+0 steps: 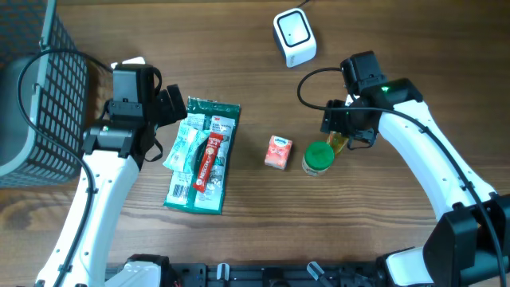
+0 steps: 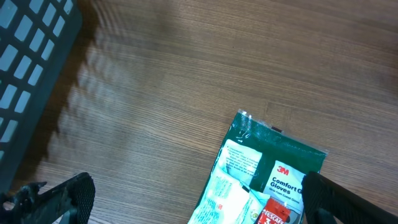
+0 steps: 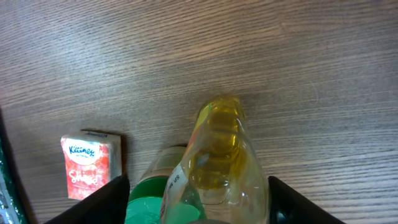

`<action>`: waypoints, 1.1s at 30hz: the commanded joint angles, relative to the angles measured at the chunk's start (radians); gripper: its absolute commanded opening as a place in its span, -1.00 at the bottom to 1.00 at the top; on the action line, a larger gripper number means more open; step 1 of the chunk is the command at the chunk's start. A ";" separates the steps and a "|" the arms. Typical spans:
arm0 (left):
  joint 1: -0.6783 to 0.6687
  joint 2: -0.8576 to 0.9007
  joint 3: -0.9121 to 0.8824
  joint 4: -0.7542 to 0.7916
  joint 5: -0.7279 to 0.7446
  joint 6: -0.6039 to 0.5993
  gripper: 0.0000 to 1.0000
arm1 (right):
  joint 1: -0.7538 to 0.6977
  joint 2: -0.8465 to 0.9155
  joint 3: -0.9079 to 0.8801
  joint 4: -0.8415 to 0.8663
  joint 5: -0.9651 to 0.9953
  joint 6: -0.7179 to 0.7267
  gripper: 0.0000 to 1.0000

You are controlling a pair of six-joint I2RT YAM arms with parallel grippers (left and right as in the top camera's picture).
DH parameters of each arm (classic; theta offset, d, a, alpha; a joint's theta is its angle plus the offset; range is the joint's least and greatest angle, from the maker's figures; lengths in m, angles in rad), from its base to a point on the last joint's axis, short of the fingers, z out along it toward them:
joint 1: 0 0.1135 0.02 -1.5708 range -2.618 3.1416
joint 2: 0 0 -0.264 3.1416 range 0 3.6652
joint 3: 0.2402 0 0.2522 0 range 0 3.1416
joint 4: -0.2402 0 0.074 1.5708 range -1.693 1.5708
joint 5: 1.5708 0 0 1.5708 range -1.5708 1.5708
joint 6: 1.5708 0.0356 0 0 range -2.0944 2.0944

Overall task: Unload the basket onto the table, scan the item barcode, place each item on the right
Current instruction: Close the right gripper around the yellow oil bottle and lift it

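My right hand (image 3: 198,194) around the bottle (image 3: 217,149)
Fingers flank it, yellow liquid inside; whether they pinch, I cannot tell. My left hand (image 2: 196,190) hangs spread above the glove pack (image 2: 280,162).

The tabletop (image 1: 239,48) is warm brown wood with fine darker grain. The bottle (image 3: 217,155) is clear, with yellow liquid inside. The tissue pack (image 1: 278,151) is orange-red with a white patch and blue lettering. The glove packet (image 1: 213,112) is dark green with white labels; the sachet (image 1: 209,159) is red with white print. The scanner (image 1: 294,36) is white, its face seemingly grey. The basket (image 1: 48,88) is dark grey in a grid pattern.
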 commanded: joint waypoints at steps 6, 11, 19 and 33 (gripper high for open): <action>0.004 -0.003 0.011 0.003 -0.006 -0.016 1.00 | 0.003 0.014 -0.036 0.014 0.051 0.004 0.38; 0.004 -0.003 0.011 0.003 -0.006 -0.016 1.00 | 0.003 0.016 -0.037 0.023 0.055 0.003 0.25; 0.004 -0.003 0.011 0.003 -0.006 -0.016 1.00 | 0.003 0.016 -0.037 0.016 0.080 0.003 0.11; 0.004 -0.003 0.011 0.003 -0.006 -0.016 1.00 | 0.005 0.016 -0.038 0.016 0.072 0.034 0.23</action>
